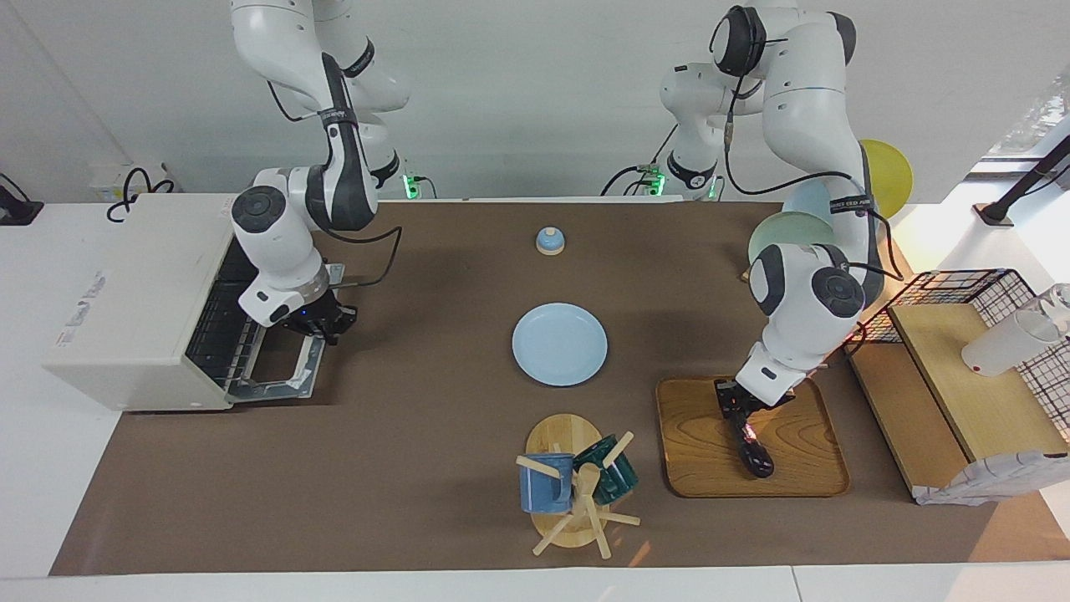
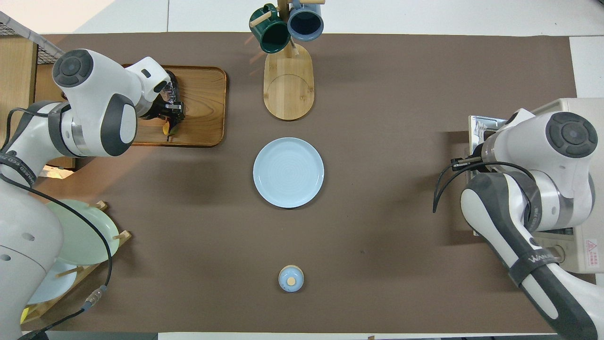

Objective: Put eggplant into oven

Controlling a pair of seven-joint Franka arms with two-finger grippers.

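The scene was evenly and brightly lit; soft shadows were cast on the brown mat [image 1: 401, 435]; focus was sharp.

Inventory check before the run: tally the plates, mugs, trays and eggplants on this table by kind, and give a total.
Plates: 4 (blue plate, green plate, pale blue plate, yellow plate)
Mugs: 2 (blue mug, green mug)
Trays: 1 (wooden tray)
Eggplants: 1 (eggplant)
Total: 8
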